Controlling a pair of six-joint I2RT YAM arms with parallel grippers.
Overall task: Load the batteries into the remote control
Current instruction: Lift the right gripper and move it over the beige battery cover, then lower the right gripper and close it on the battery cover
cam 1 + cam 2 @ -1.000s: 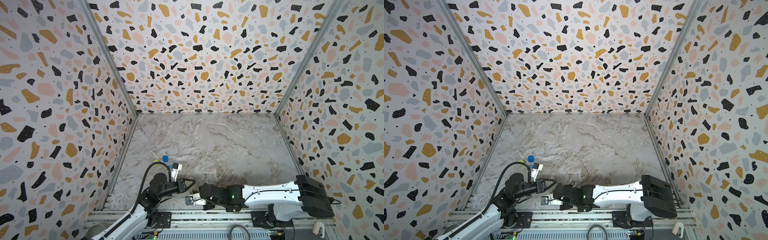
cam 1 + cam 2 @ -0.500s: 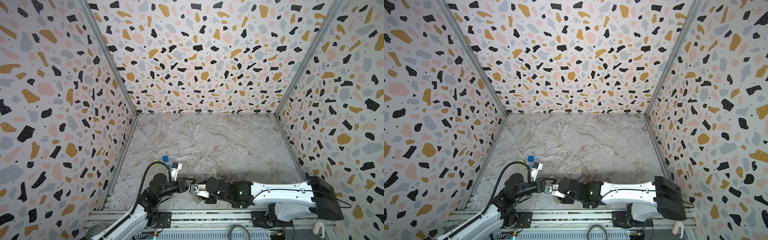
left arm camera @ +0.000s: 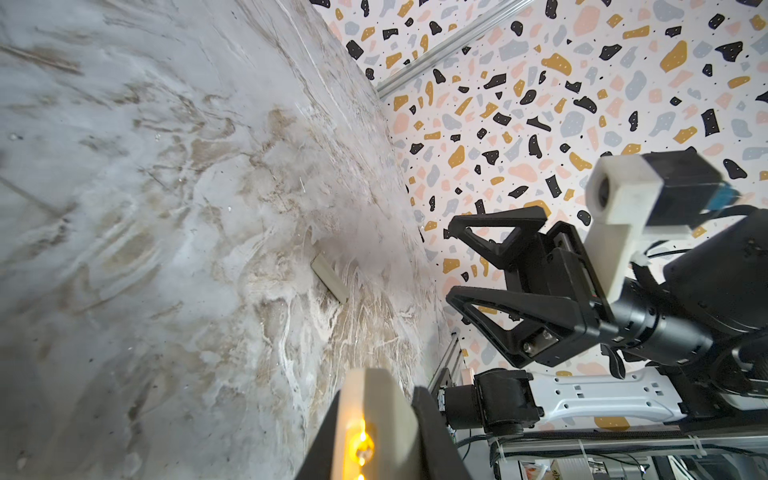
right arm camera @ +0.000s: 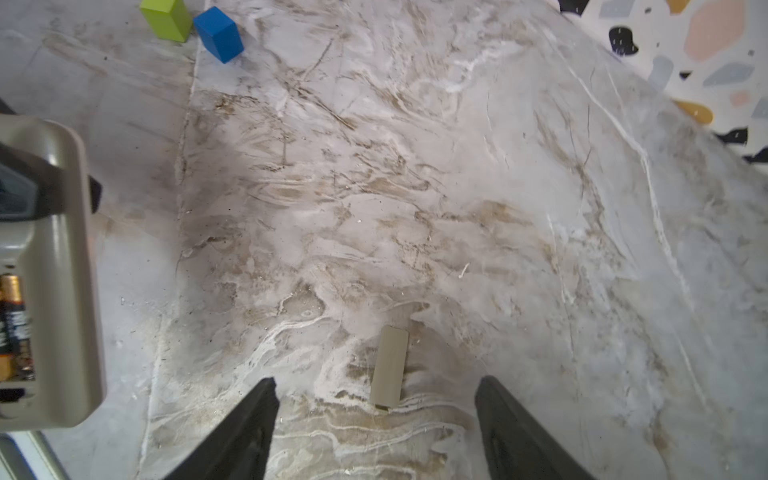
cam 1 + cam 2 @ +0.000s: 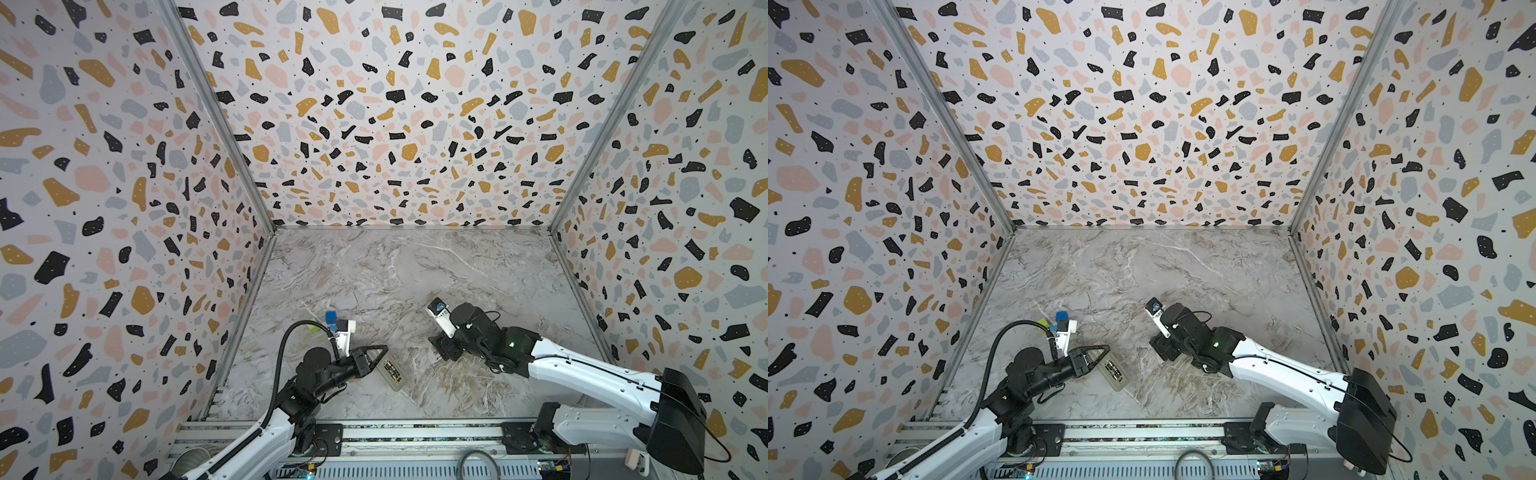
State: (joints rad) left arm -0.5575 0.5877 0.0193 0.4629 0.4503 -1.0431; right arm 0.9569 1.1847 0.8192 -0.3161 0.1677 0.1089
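The left gripper [image 5: 379, 353] pinches one end of the remote control [image 5: 391, 372], which is back-up at the front left of the table [image 5: 415, 270]. Whether it rests there is unclear. The batteries [image 4: 14, 324] sit in its recess (cut off by the wrist view's edge, only one readable). The right gripper [image 4: 376, 380] hangs with its fingers spread above a flat beige cover [image 4: 390, 365], not touching it.

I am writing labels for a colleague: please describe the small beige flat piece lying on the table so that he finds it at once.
On the marble table, look below the open fingers of the right gripper. The beige strip lies flat there, alone. It is thin and pale, unlike the blue block and green block.
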